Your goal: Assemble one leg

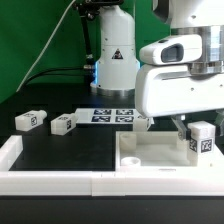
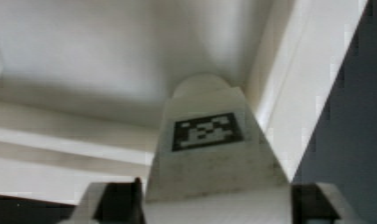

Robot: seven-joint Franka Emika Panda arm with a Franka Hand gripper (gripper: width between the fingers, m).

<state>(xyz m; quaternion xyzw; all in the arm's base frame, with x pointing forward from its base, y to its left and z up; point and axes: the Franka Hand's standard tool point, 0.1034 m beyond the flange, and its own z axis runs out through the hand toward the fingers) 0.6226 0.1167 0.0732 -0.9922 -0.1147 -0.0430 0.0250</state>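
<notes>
My gripper (image 1: 197,129) is shut on a leg (image 1: 203,143), a small white oblong block with a black-and-white tag. It holds the leg upright over the right corner of the large flat white square piece (image 1: 150,158). In the wrist view the leg (image 2: 210,140) fills the space between my dark fingers (image 2: 114,202), with its tag facing the camera. My gripper (image 2: 217,208) closes on its sides. Two more legs (image 1: 28,119) (image 1: 62,124) lie on the black mat at the exterior view's left.
The marker board (image 1: 112,115) lies at the back of the mat in front of the robot base. A white raised rim (image 1: 18,160) borders the mat on the left and front. A further white part (image 1: 141,122) shows partly behind my gripper body.
</notes>
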